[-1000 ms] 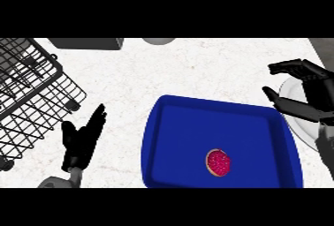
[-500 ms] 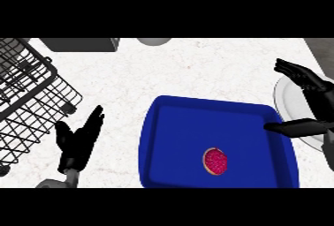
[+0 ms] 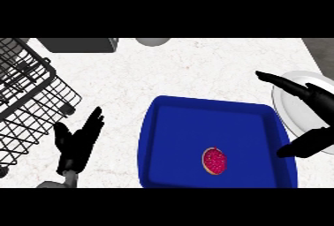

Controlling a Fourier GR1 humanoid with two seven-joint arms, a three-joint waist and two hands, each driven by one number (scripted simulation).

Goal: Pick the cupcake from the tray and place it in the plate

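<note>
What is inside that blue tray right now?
Only a pink-topped cupcake, lying near the front of the blue tray. The right hand covers the tray's right rim; what is beneath it cannot be seen.

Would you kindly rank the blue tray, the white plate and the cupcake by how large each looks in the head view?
1. blue tray, plainly largest.
2. white plate, though the right hand and the picture's edge hide part of it.
3. cupcake, by far the smallest.

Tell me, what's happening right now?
Both hands open: left hand resting beside the tray, right hand over the plate. Cupcake untouched in blue tray. Nothing blocking.
</note>
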